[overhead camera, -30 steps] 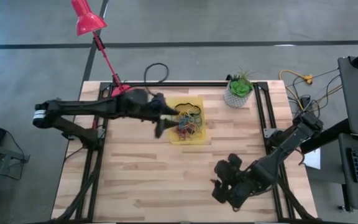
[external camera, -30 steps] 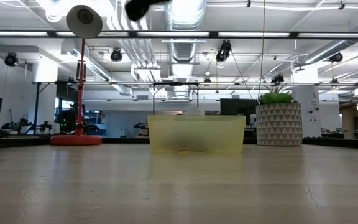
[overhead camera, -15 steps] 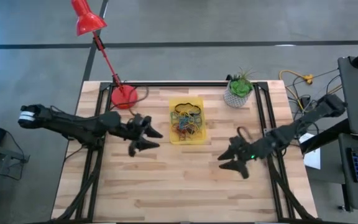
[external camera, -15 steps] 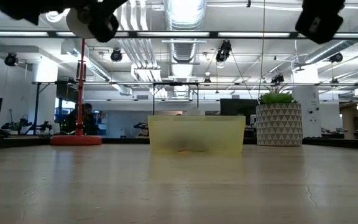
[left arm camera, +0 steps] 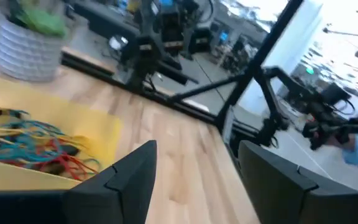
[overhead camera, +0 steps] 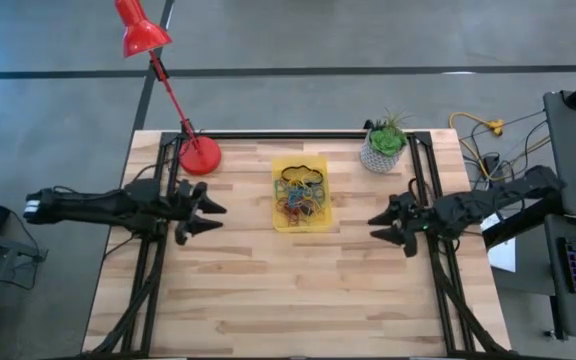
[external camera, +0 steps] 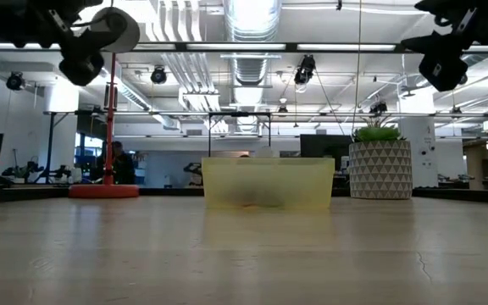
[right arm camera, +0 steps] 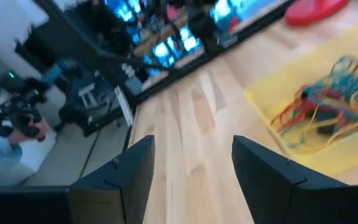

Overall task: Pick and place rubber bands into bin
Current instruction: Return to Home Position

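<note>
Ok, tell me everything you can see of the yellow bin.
The bin is a small, shallow rectangular tray of translucent yellow plastic, flat on the wooden table between the red lamp base and the white plant pot. A tangle of red, blue, yellow and black rubber bands lies inside. The left gripper and right gripper hang open either side, clear of it.
</note>
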Available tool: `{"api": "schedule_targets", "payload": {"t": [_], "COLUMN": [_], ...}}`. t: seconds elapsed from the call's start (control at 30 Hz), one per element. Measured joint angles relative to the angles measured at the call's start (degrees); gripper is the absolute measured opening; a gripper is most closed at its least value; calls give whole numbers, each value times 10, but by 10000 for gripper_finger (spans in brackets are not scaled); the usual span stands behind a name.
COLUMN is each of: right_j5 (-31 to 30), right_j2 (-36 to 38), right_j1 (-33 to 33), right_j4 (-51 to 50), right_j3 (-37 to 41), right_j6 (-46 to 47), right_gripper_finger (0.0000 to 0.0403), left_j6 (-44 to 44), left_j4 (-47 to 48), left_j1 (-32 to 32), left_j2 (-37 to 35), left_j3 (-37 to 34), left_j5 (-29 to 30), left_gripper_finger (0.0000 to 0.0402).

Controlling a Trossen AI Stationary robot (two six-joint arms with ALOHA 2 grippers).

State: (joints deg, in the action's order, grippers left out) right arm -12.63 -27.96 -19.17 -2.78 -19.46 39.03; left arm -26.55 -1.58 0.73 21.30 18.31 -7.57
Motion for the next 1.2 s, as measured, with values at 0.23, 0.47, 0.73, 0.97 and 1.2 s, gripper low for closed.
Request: {"api": "schedule_targets", "payload": {"t": [0.23,0.47,0.73,0.97,1.2], "right_j5": [-110,-129,-126,-133,-131], "right_j2": [84,193,274,238,211], "right_j1": [1,1,2,4,5], "right_j4": [0,5,74,65,65], "right_j3": [44,113,188,189,189], "right_j6": [-48,-28,-39,-33,-28], "right_gripper_finger": [201,201,201,201,201], "left_j6": [34,13,-16,-16,-16], "left_j4": [16,41,44,34,16], "left_j1": [0,0,-1,-1,-1], "left_j2": [-138,-187,-164,-166,-150], "left_j3": [-45,-96,-125,-150,-166], "left_j5": [58,85,174,202,202], "left_gripper_finger": [213,213,212,212,212]}}
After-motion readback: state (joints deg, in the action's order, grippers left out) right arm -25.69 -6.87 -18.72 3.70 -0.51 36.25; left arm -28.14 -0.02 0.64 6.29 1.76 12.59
